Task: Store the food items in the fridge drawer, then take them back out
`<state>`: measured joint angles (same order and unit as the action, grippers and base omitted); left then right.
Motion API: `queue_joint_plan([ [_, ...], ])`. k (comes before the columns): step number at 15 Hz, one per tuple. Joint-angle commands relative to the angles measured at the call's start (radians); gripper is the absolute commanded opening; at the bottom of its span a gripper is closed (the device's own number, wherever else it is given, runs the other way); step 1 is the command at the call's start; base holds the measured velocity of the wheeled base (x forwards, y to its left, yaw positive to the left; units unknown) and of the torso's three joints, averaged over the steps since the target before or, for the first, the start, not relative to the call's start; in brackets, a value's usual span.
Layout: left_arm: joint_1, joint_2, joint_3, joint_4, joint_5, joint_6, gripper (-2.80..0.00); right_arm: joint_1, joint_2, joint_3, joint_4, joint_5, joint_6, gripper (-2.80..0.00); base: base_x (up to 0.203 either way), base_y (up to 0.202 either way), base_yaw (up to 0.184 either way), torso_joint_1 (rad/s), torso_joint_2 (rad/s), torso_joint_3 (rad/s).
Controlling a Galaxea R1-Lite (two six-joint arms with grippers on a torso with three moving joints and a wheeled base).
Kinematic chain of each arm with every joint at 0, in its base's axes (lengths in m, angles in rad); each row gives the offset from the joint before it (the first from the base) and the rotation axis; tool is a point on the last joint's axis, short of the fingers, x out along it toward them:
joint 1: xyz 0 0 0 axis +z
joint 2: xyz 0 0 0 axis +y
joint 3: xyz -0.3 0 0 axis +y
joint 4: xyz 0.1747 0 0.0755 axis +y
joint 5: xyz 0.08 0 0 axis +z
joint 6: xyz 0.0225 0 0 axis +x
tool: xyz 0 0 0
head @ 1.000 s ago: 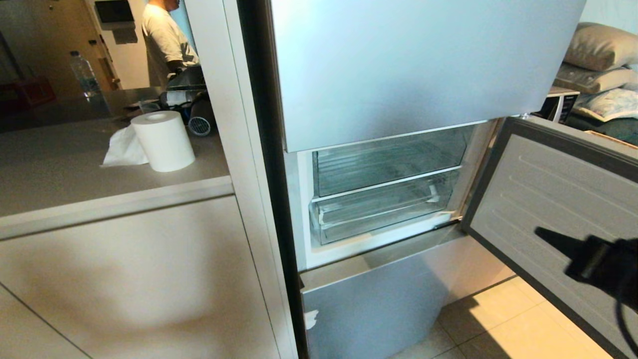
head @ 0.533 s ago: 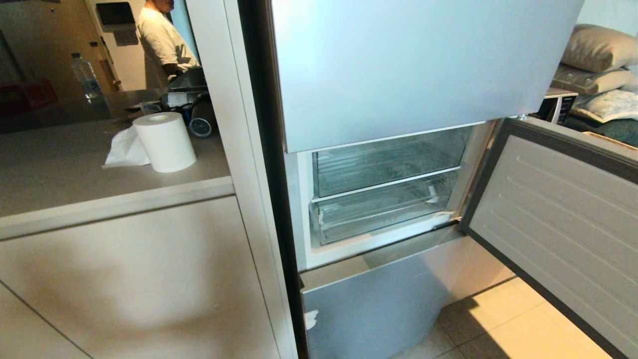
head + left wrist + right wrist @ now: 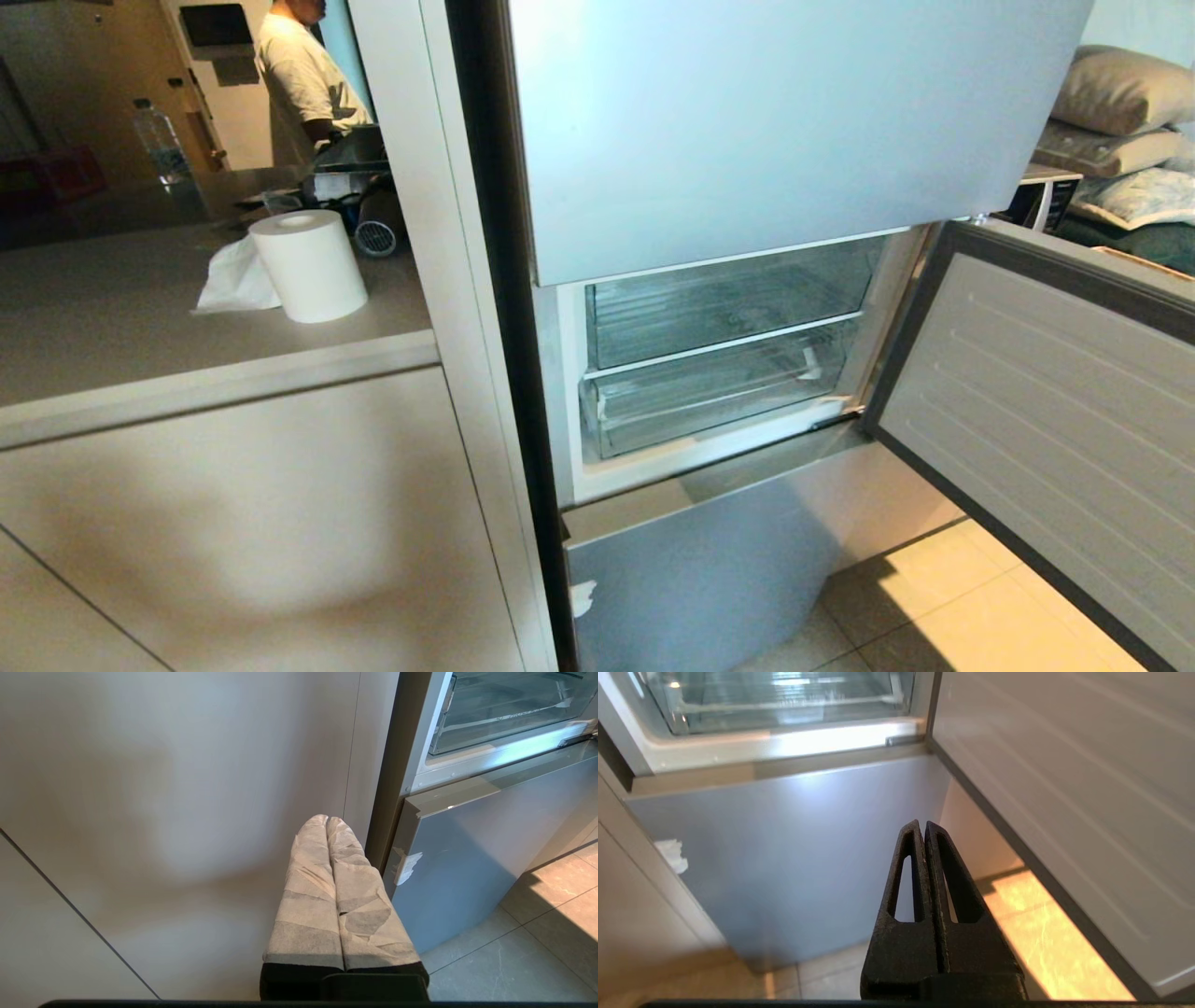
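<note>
Countertop (image 3: 140, 317) bears paper roll (image 3: 308, 264) (upright).

Head view looks down; all views share fridge drawer (image 3: 709, 392).

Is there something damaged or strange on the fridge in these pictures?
Yes. The closed lower door panel has a small white torn patch at its left edge, like a sticker remnant or chipped finish. Otherwise nothing stands out.
</note>
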<state>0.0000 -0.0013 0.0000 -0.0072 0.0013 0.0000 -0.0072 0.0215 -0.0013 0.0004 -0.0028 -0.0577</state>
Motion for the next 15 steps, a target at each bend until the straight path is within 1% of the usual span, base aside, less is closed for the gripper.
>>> queue_joint_plan([
  [1, 0.0, 0.001, 0.002, 0.0, 0.0, -0.002, -2.8, 0.0, -0.021, 0.001, 0.006, 0.0, -0.001, -2.8, 0.0, 0.0, 0.0, 0.0, 0.0, 0.0],
  [8, 0.0, 0.001, 0.002, 0.0, 0.0, -0.002, -2.8, 0.0, -0.021, 0.001, 0.007, -0.003, 0.002, -2.8, 0.0, 0.0, 0.0, 0.0, 0.0, 0.0],
  [11, 0.0, 0.001, 0.002, 0.0, 0.0, -0.002, -2.8, 0.0, -0.021, 0.001, 0.006, -0.008, 0.022, -2.8, 0.0, 0.0, 0.0, 0.0, 0.0, 0.0],
  [15, 0.0, 0.001, 0.002, 0.0, 0.0, -0.002, -2.8, 0.0, -0.022, 0.002, 0.006, -0.008, 0.014, -2.8, 0.0, 0.0, 0.0, 0.0, 0.0, 0.0],
])
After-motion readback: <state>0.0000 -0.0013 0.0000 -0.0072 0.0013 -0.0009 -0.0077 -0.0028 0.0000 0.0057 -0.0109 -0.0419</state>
